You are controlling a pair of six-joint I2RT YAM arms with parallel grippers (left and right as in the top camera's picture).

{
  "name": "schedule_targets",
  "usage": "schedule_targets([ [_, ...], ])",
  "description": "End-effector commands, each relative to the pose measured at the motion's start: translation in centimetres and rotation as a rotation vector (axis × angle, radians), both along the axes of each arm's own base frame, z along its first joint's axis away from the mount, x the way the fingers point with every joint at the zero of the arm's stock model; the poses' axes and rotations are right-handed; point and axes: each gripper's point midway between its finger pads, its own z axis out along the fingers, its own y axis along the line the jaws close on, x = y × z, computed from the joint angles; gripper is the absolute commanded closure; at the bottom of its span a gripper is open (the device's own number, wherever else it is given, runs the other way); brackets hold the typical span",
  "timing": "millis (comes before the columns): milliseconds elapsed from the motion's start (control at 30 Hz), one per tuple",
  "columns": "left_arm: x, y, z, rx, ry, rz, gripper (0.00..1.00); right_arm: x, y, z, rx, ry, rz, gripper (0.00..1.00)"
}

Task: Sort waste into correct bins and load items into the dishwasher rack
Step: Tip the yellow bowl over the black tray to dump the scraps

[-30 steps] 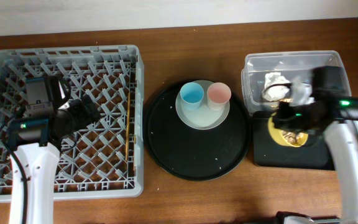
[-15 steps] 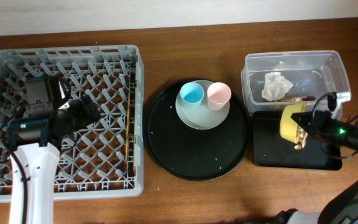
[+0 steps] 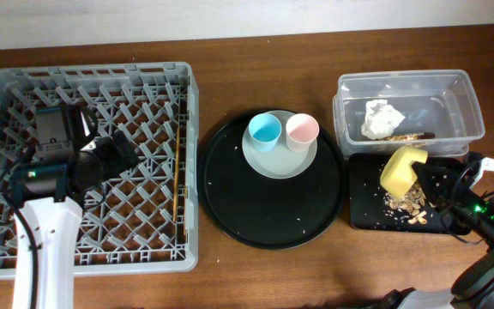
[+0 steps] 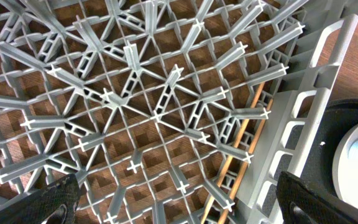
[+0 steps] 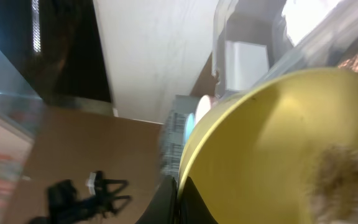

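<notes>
Grey dishwasher rack [image 3: 84, 75] below, hovers with left jaws apart. Clamps right jaws on tilted small yellow bowl [image 3: 401, 172] over shallow black tray [image 3: 367, 215] strewn with tan scraps [image 3: 406, 204].

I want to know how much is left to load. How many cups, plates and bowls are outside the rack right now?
Cups: 2, the blue cup and the pink cup
Plates: 1, the plate
Bowls: 1, the yellow bowl
Total: 4
</notes>
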Motion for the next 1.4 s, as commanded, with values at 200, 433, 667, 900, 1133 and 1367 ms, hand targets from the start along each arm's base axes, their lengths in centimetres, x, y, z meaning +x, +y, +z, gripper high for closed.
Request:
schedule_targets([
  [200, 0.0, 0.2, 0.7, 0.004, -0.022, 0.015, 0.01, -0.9, 0.9, 0.9, 0.306, 0.187, -0.019, 0.96],
  [433, 0.0, 0.2, 0.7, 0.004, -0.022, 0.015, 0.01, -1.2, 1.4, 1.2, 0.305, 0.186, -0.017, 0.96],
  [667, 0.0, 0.2, 0.7, 0.004, -0.022, 0.015, 0.01, -2.1, 1.4, 4.5, -0.021, 0.266, 0.031, 0.96],
  [900, 0.0, 0.2, 0.7, 0.004, -0.022, 0.015, 0.01, -2.8, 2.4, 9.8, -0.664, 0.564, 0.034, 0.96],
  [1133, 0.0, 0.2, 0.7, 0.004, -0.022, 0.015, 0.01, -4.1, 19.0, 6.9, -1.003, 0.531, 0.501, 0.96],
  [1367, 0.0, 0.2, 0.7, 0.004, -0.022, 0.015, 0.01, -6.1, 31.0, -1.4, -1.311, 0.463, 0.793, 0.96],
])
